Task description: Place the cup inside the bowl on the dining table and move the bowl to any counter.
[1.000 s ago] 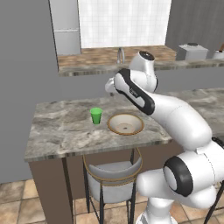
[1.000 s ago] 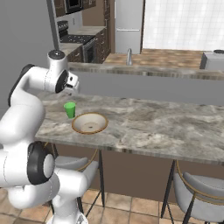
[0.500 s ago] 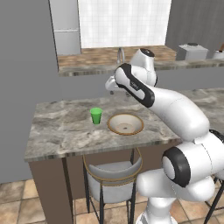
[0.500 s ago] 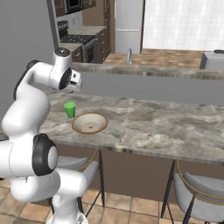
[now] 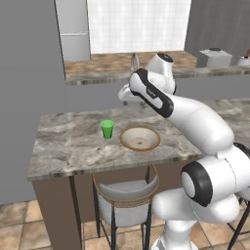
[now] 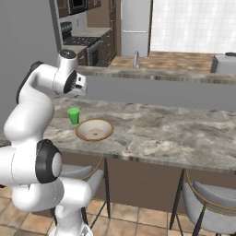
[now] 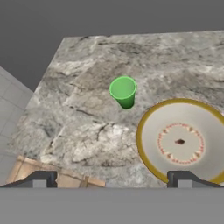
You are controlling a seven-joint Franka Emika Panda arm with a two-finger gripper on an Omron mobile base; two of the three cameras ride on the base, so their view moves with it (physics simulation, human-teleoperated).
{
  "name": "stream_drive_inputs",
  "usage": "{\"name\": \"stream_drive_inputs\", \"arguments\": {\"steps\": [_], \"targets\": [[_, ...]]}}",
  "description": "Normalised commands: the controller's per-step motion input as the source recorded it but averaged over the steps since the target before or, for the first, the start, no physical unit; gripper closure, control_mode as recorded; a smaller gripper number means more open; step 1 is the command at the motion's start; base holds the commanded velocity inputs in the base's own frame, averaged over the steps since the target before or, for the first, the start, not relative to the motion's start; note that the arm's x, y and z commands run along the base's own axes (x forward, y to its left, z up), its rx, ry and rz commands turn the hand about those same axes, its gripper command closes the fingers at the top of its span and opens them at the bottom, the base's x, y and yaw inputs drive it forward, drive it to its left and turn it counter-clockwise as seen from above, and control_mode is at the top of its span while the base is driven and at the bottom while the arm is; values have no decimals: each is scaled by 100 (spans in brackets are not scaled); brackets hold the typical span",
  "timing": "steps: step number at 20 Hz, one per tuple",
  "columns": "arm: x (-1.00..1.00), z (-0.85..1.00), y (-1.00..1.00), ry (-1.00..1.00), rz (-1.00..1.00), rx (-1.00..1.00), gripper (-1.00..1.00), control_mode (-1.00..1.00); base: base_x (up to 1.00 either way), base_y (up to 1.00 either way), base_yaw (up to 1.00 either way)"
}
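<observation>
Green cup (image 7: 123, 91) stands beyond and between the wide-apart fingers (image 7: 40, 180), untouched beside the bowl (image 7: 146, 131).

bowl (image 7: 192, 118) | right rim cut by hand-view edge

Matt green plastic cup (image 7: 123, 91), veined marble dining table (image 7: 83, 127), speckled bowl (image 7: 180, 142).

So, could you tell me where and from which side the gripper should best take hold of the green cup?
Probably from above, fingers closing across the upper wall just below the rim: the green cup stands upright, apart from the bowl, and the open gripper is already above the dining table.
</observation>
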Motion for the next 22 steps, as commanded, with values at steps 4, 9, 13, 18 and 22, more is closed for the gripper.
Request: {"name": "stream_drive_inputs", "arguments": {"steps": [4, 9, 13, 18, 22], "targets": [[0, -17, 0, 0, 3, 0, -100, -100, 0, 0, 0], [2, -28, -2, 0, 5, 0, -100, -100, 0, 0, 0], [9, -20, 0, 0, 5, -1, -100, -100, 0, 0, 0], [21, -1, 0, 0, 6, 0, -100, -100, 0, 0, 0], [37, 0, 0, 0, 5, 0, -100, -100, 0, 0, 0]]}}
